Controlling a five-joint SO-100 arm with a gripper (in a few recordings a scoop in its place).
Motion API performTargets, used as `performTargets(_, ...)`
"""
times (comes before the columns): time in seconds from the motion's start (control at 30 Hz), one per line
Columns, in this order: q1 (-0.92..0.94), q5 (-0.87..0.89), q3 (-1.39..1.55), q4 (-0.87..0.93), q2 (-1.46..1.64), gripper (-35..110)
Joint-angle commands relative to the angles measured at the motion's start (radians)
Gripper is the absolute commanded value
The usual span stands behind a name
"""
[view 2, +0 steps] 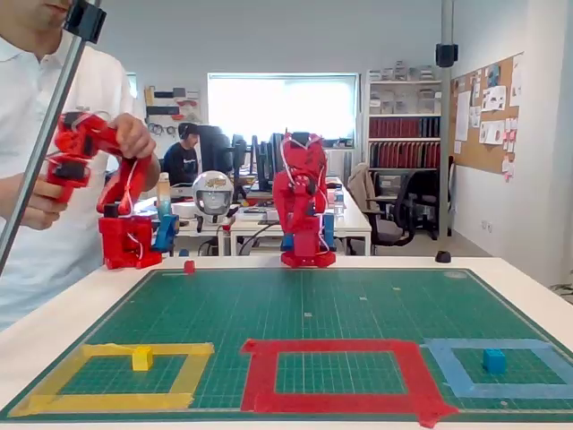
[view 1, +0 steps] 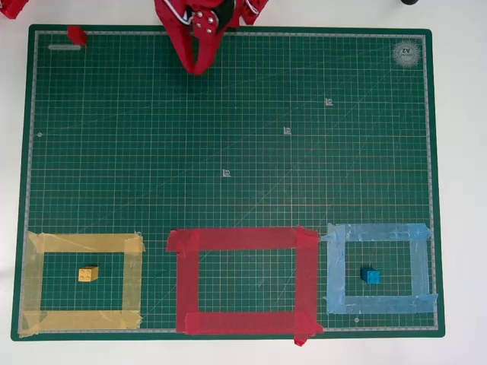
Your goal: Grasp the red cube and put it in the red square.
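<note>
Nothing is grasped yet: the arm sits folded at the far edge, its jaws (view 1: 199, 67) closed and empty. The red cube (view 1: 76, 34) rests at the mat's far left corner, well apart from the red square (view 1: 243, 239). Next comes a reach left toward the cube, then opening.

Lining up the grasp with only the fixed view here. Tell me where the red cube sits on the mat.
Observer: In the overhead view, the red cube sits just inside the mat's top-left corner.
Operator: Give me the gripper against it.
Observer: The gripper hangs over the mat's top edge, well right of the cube and apart from it.
Operator: Place the red square.
Observer: The left strip of the red square lies almost straight below the gripper tip.
</note>
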Motion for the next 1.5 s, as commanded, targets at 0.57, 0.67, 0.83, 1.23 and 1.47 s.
performTargets(0.57, 0.468, -0.729, -0.497, 0.084, -0.650, 0)
performTargets(0.67, 0.457, -0.792, -0.373, -0.057, -0.615, 0)
performTargets(0.83, 0.463, -0.793, -0.170, -0.301, -0.538, 0)
performTargets(1.23, 0.615, -1.138, -0.020, -0.402, -0.494, 0)
performTargets(1.47, 0.698, -1.206, -0.230, -0.215, -0.640, 0)
